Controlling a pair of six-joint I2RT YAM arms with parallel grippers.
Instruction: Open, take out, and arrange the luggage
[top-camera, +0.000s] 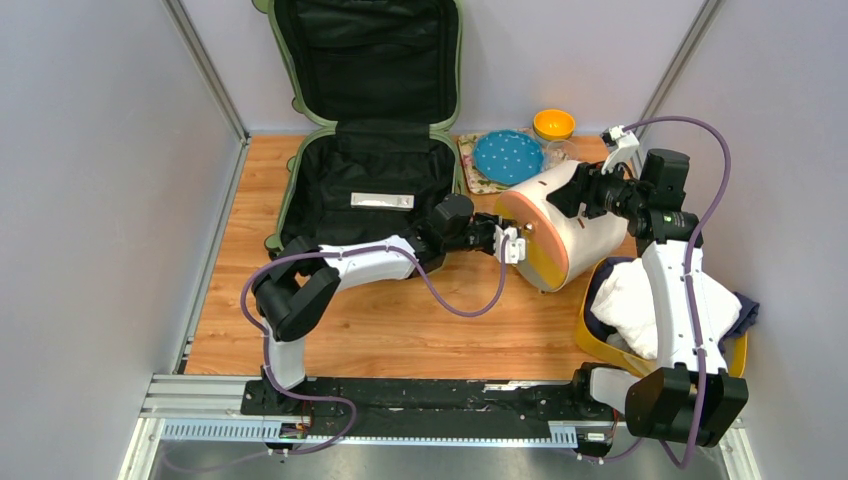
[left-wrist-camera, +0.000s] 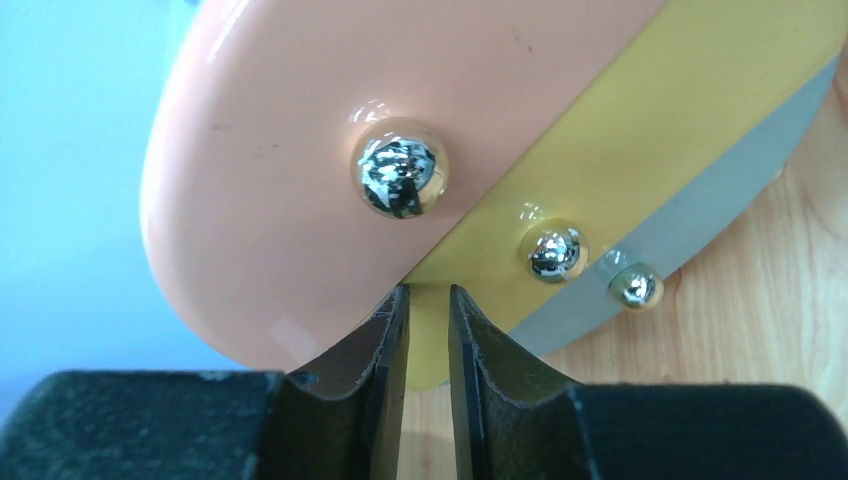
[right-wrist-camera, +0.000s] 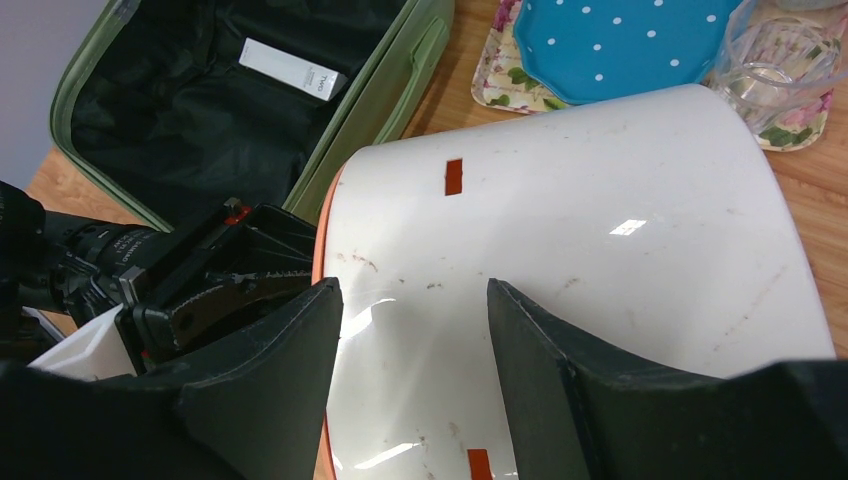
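The sage-green luggage (top-camera: 285, 205) lies open at the back left, its lid up against the wall; a small white box (top-camera: 382, 200) rests on its black lining (right-wrist-camera: 200, 130). A round cream-and-orange drawer box (top-camera: 575, 235) lies on its side to the right of it. My left gripper (top-camera: 510, 245) faces the box's drawer fronts (left-wrist-camera: 300, 150) below three shiny knobs (left-wrist-camera: 400, 180). Its jaws (left-wrist-camera: 428, 290) stand a narrow gap apart with nothing between them. My right gripper (top-camera: 585, 192) is open over the box's white shell (right-wrist-camera: 600, 230), fingers (right-wrist-camera: 300, 340) wide apart.
A blue dotted plate (top-camera: 508, 156) sits on a floral tray (top-camera: 472, 178) behind the drawer box, beside a yellow-orange bowl and a clear glass. A yellow tray (top-camera: 598, 345) with white cloth (top-camera: 630, 300) lies under my right arm. Grey walls close both sides.
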